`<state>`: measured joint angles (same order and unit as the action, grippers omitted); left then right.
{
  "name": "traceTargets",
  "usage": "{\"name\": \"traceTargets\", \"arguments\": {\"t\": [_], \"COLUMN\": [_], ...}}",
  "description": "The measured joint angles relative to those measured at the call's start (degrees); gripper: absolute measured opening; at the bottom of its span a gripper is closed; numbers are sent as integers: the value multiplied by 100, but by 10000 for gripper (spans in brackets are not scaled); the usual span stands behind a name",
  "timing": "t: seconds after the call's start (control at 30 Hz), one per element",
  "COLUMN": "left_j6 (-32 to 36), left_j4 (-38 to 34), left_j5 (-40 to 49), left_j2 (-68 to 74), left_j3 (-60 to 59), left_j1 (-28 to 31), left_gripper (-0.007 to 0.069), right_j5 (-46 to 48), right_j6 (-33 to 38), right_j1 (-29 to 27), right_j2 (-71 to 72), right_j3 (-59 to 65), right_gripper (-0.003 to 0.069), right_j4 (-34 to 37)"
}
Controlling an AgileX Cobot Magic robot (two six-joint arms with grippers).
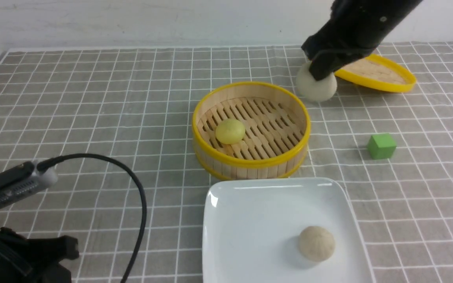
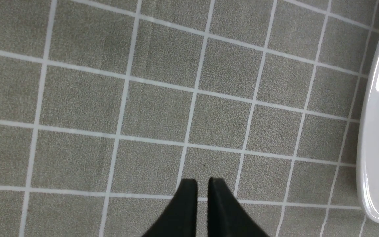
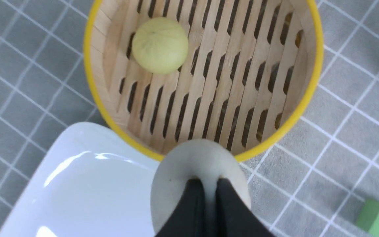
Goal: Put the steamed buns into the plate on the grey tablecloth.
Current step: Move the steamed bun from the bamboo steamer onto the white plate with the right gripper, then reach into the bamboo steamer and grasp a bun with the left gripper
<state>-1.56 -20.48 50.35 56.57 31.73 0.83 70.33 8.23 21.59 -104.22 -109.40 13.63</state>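
Right end effector [image 1: 323,72] front: clamped on cream bun [image 1: 317,88], far right of steamer [image 1: 250,159]; yellow bun [image 1: 230,131] in steamer; beige bun [image 1: 316,243] on near plate [image 1: 250,220] | left wrist: left end effector [image 2: 202,187] nearly closed, gripping nothing, over grey tablecloth [image 2: 143,98], plate edge beside | right wrist: cream bun pinched between fingertips, overlapping steamer rim.

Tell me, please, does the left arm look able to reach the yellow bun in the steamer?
Probably yes: the yellow bun lies uncovered in the lidless steamer, and nothing stands between it and the shut, empty left tool.
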Motion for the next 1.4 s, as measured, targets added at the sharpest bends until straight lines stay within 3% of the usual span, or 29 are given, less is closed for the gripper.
{"name": "traceTargets", "arguments": {"t": [0.2,0.43,0.53,0.67,0.8,0.93,1.03,1.17,1.2,1.23,1.27,1.4], "left_j6": [0,0,0,0,0,0,0,0,0,21,31,248], "left_j4": [6,1,1,-11,-99,-296,-322,-264,-258,-257,-257,-257], "left_j5": [-5,-5,-5,16,40,40,41,49,55,122,175,215], "left_j2": [0,0,0,0,0,0,0,11,12,82,160,507], "left_j3": [0,0,0,0,4,45,319,931,1007,1355,1580,2071], "left_j1": [0,0,0,0,0,0,0,0,0,0,0,0], "left_gripper": [89,97,107,121,150,194,254,307,310,321,325,328], "right_j5": [-11,-1803,-2463,-2548,-2177,-1292,-472,-121,-108,-61,-54,-33], "right_j6": [-422,-428,-462,-510,-510,-457,-289,-200,-200,-195,-195,-195], "right_j1": [259,837,916,916,916,916,916,916,916,916,916,916], "right_j2": [661,378,65,-135,-142,-136,-23,415,444,718,955,1646], "right_j3": [2082,3559,3755,3772,3560,3054,2576,2329,2330,2349,2420,2847], "right_gripper": [31,58,119,279,409,453,391,201,190,75,20,-15], "right_j4": [207,314,185,167,193,115,-46,-275,-301,-418,-461,-482]}}
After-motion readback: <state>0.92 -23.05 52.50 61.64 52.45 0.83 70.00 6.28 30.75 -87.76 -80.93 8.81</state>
